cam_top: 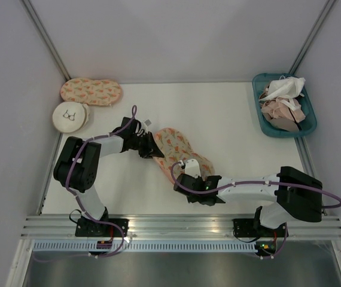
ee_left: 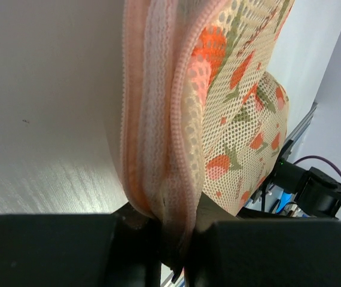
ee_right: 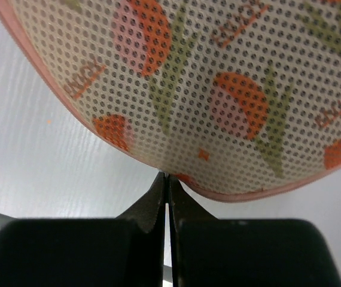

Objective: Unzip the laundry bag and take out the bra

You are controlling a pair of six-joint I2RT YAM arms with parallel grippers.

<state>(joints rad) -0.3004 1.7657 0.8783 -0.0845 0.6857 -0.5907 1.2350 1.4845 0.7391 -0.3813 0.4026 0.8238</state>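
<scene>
Pink edging of the bag (cam_top: 176, 146) sits clamped in left fingers (ee_left: 57, 248). At its other rim, right fingers (ee_right: 149, 209) press together.

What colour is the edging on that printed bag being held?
Pink edging; the left wrist view shows it best.

Beyond the laundry bag (cam_top: 176, 149) and to its right you have bare table (cam_top: 224, 113) to pass; the left gripper (cam_top: 154, 146) blocks its far-left end, the right gripper (cam_top: 193, 170) its near end; a printed case (cam_top: 91, 91) and round pouch (cam_top: 70, 116) sit well left, a basket (cam_top: 259, 110) far right.
</scene>
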